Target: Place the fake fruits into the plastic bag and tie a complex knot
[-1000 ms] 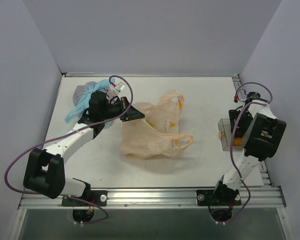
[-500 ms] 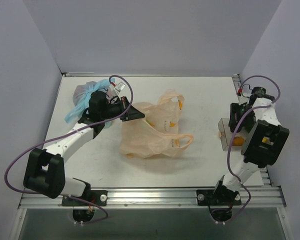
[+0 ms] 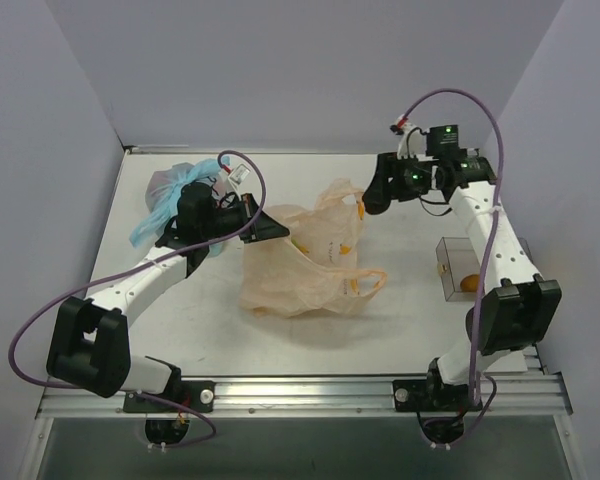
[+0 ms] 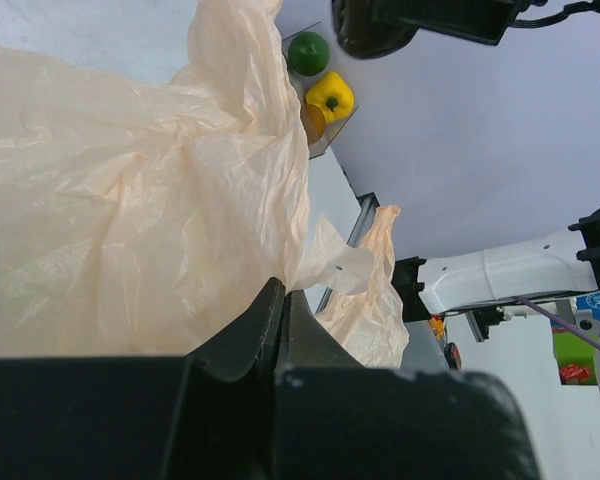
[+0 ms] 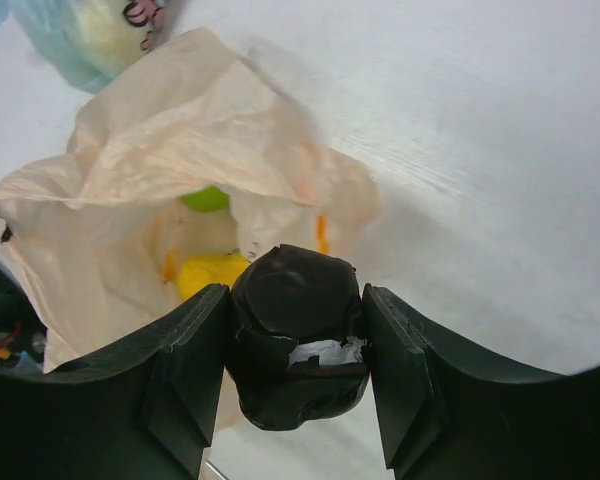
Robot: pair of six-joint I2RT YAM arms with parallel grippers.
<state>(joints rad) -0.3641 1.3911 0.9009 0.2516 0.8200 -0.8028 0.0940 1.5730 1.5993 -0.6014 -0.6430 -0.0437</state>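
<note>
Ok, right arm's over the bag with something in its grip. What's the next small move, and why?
Probably ease the right gripper slightly further over the mouth of the plastic bag, then release. It grips a dark rounded piece at the opening's rim; the left gripper holds the edge up, and a yellow fruit and green fruit lie inside.

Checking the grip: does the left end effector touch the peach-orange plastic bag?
Touching. The left wrist view shows the left end effector pinching the plastic bag.
</note>
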